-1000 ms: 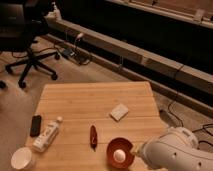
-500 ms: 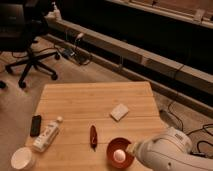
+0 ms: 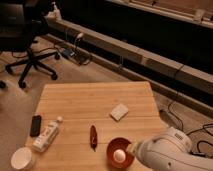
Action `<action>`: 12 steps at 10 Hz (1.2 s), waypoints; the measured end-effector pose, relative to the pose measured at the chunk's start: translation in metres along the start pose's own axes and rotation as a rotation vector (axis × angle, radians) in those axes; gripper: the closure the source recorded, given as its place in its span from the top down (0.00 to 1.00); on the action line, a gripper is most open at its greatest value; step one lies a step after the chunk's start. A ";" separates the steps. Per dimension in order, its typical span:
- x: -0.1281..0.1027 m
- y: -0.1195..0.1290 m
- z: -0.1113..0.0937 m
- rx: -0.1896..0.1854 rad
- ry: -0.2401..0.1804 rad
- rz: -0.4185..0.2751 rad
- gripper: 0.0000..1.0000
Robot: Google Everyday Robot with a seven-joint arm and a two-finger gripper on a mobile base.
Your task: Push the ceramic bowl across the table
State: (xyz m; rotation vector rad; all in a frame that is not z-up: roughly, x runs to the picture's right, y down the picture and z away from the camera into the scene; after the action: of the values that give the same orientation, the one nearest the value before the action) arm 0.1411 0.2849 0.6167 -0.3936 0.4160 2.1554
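The ceramic bowl is seen near the front edge of the table, right of centre. The tool is held at the bowl's right rim, at the end of the white arm; whether it is apart or together cannot be told. A slim red object is laid just left of the bowl, and a white cup is set at the front left corner.

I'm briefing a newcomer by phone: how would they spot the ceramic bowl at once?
Find the light wooden table; look along its near edge, right of centre. The ceramic bowl sits there, with the robot's pincer at its right rim. It is glossy red-orange, unlike the white cup at the near left corner.
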 end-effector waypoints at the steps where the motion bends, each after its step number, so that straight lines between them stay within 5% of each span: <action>1: 0.000 0.000 0.000 0.000 0.001 0.002 0.65; 4: 0.010 0.028 0.009 -0.016 0.044 -0.033 0.65; 12: 0.009 0.027 0.009 -0.013 0.044 -0.030 0.65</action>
State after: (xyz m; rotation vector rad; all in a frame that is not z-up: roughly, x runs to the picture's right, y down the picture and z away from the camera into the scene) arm 0.1131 0.2804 0.6248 -0.4525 0.4186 2.1241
